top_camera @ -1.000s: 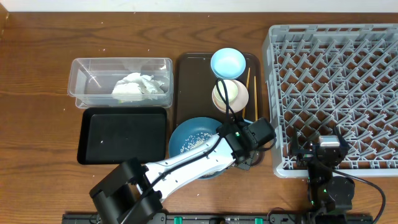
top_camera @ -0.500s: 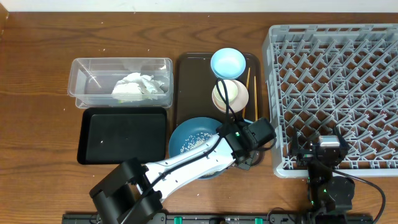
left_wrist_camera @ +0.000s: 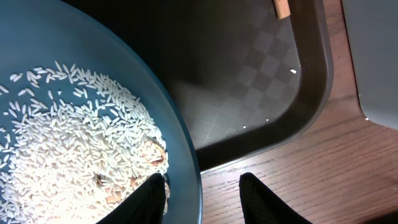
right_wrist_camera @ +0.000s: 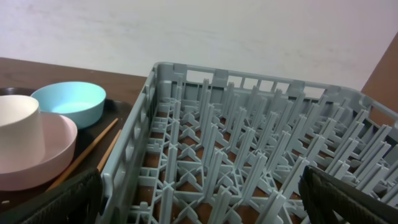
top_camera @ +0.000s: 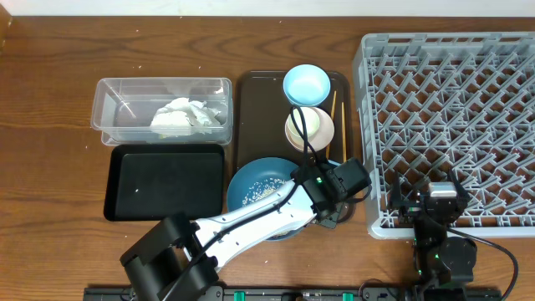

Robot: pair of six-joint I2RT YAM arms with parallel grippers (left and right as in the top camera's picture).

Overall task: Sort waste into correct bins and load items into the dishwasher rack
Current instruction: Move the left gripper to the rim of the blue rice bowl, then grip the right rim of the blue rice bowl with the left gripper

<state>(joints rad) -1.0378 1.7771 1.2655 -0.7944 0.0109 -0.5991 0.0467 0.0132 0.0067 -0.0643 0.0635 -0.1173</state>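
The big blue bowl holds loose white rice at the near end of the brown serving tray. My left gripper is open and straddles the bowl's right rim, one finger inside on the rice, the other outside. The small light-blue bowl and a white cup in a pale bowl sit further back. Chopsticks lie on the tray's right side. Crumpled white tissue lies in the clear tub. My right gripper is open over the near-left corner of the grey rack.
The shallow black tray sits empty left of the blue bowl, in front of the clear tub. The brown serving tray lies between the bins and the rack. The rack's left wall stands close to the tray's right edge.
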